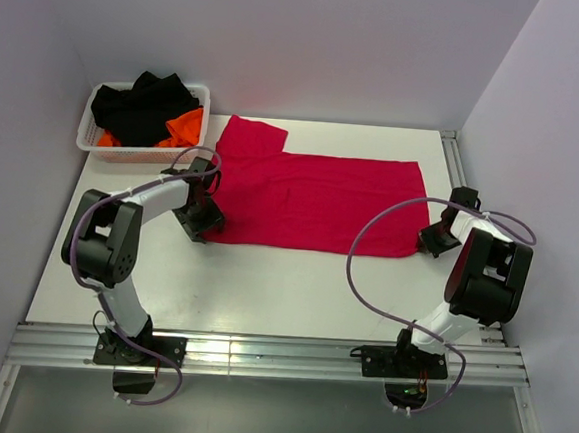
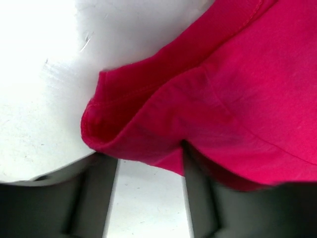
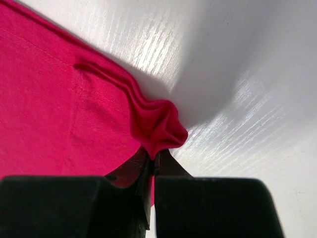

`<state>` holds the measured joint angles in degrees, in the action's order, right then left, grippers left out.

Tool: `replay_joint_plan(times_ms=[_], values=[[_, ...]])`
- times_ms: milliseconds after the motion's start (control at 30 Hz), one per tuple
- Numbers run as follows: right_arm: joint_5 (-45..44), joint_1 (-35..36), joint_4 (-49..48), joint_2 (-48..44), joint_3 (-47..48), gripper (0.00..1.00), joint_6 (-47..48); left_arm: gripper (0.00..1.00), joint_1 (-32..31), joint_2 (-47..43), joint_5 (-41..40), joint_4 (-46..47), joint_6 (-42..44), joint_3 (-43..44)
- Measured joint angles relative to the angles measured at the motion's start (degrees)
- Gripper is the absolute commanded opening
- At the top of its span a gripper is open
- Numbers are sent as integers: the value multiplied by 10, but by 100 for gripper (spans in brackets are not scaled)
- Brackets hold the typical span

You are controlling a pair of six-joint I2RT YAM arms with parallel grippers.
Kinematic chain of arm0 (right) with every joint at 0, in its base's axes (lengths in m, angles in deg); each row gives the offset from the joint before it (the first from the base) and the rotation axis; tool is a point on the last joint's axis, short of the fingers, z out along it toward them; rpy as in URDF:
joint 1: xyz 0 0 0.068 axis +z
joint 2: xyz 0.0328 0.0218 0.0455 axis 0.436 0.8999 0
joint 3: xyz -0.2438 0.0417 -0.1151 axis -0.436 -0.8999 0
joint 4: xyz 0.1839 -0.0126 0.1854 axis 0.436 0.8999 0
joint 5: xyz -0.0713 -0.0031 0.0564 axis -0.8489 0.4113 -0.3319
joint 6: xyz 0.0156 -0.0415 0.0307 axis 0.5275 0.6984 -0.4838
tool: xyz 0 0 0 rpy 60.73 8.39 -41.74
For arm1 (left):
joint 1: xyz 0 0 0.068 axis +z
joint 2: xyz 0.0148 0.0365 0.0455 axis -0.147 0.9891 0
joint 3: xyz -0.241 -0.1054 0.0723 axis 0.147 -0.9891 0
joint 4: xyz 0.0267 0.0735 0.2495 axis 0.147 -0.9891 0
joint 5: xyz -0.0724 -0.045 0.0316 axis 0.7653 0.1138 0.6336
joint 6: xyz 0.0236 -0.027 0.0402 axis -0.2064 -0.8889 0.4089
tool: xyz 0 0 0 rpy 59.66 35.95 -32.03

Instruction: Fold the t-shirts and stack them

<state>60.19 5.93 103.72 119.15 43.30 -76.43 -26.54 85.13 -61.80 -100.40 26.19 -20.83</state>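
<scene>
Right gripper pinches corner of red t-shirt nr right edge of worktop, left gripper jaws part-open astride opposite corner, prob for folding

White mesh basket at the far left corner of the white table, aluminium rail along the near edge

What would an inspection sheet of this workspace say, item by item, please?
Surface: white table, no spill seen.
Job's things: red t-shirt lying flat; black and orange garments heaped in white basket.
Clutter: nothing seen.
Grippers: left gripper open at the shirt's near-left corner; right gripper shut on its near-right corner.
Cables: purple cables loop off both arms.
Surroundings: white walls; metal rail at near edge.
</scene>
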Motion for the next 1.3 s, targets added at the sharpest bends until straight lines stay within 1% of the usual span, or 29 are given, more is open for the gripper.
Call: replay_joint_plan(times_ms=[33, 100, 133, 167, 200, 367, 433, 533, 733, 867, 967, 1000, 1033, 1067, 1100, 1133, 1200, 1300], values=[[-1, 0, 0, 0, 0, 0, 0, 38, 0, 2, 0, 0, 0, 2], [-2, 0, 2, 0, 0, 0, 1, 21, 1, 6, 0, 1, -1, 4], [-3, 0, 2, 0, 1, 0, 1, 8, 1, 9, 0, 0, -1, 7], [-3, 0, 3, 0, 1, 0, 1, 3, 1, 11, 0, 1, 0, 8], [-4, 0, 4, -1, 1, 0, 1, 1, 1, 12, 0, 1, 0, 10], [-10, 0, 13, -14, -9, 0, 5, 0, 1, 9, 2, 3, 2, 9], [-16, 0, 33, -32, -20, 0, 7, 0, 1, -4, 3, 13, 2, -7], [-24, 0, 71, -79, -43, 0, 10, 0, 1, -51, 7, 10, 8, -47], [-35, 0, 160, -202, -75, 0, 7, 0, -1, -179, 20, -40, 19, -115], [-49, -1, 219, -235, -75, 0, 7, 0, -5, -255, 29, -89, 25, -139], [-61, -2, 256, -238, -75, 1, 5, 6, -5, -289, 40, -127, 27, -143], [-64, -3, 266, -239, -75, 30, 4, 11, -5, -299, 42, -142, 27, -143], [-67, -3, 276, -241, -75, 53, -1, 32, -5, -305, 44, -153, 27, -143], [-71, -3, 285, -244, -75, 75, -1, 47, -5, -312, 44, -166, 34, -143], [-76, -3, 294, -247, -75, 100, -4, 69, -5, -316, 44, -183, 37, -140], [-80, -3, 302, -251, -75, 100, -4, 81, -5, -318, 44, -199, 38, -136], [-85, -5, 318, -256, -73, 100, 1, 91, -5, -317, 43, -237, 47, -114], [-92, -6, 340, -259, -60, 100, 0, 92, -5, -313, 37, -282, 56, -60]])
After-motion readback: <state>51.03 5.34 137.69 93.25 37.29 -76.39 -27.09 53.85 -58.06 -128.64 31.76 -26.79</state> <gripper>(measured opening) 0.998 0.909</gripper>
